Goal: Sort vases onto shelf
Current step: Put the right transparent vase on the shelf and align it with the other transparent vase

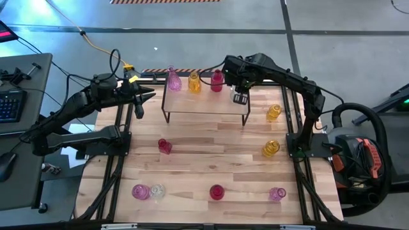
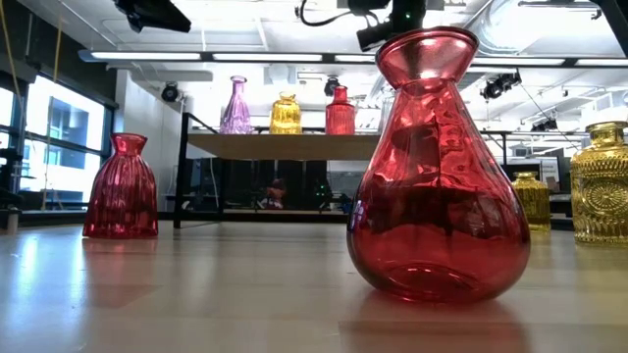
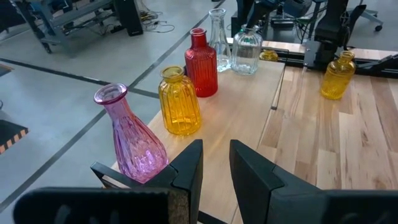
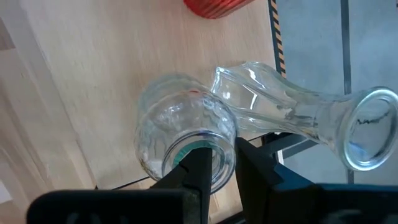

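Right gripper (image 4: 217, 168) pinching squat clear vase (image 4: 180, 134) rim on shelf (image 1: 204, 102), tall clear vase (image 4: 298, 124) beside, seen only by wrist view, left gripper (image 3: 214, 171) narrowly parted, empty, left of pink vase (image 3: 134, 140).

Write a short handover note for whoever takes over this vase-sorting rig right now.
Left gripper: empty, fingers slightly apart, beside the shelf at its left end.
Right gripper: closed on the rim of the squat clear vase, at the shelf's right end.
Done: pink vase, yellow vase, red vase and tall clear vase stand on the shelf.
Left: seven vases on the table: two red, two pink, two amber, one clear.
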{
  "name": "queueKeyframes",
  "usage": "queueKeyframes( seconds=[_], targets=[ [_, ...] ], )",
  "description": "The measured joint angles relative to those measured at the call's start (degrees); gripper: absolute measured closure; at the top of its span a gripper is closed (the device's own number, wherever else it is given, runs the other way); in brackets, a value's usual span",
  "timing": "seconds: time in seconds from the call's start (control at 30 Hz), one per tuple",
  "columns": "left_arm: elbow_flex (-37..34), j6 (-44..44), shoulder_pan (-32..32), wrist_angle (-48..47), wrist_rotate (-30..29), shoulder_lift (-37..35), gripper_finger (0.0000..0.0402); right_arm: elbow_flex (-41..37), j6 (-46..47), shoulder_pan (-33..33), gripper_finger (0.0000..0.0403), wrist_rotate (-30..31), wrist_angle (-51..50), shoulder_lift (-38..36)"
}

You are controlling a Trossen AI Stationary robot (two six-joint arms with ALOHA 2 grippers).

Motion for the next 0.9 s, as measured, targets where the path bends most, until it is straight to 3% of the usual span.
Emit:
queueKeyframes(
  seconds=[0.57, 0.9],
  targets=[
    [0.0, -1.0, 0.0, 0.1, 0.0, 0.3, 0.0330, 0.0, 0.4, 0.0, 0.0348, -0.1, -1.7, -0.1],
    [0.0, -2.1, 0.0, 0.0, 0.0, 1.2, 0.0330, 0.0, 1.1, 0.0, 0.0307, 1.2, -1.5, -0.2]
  ],
)
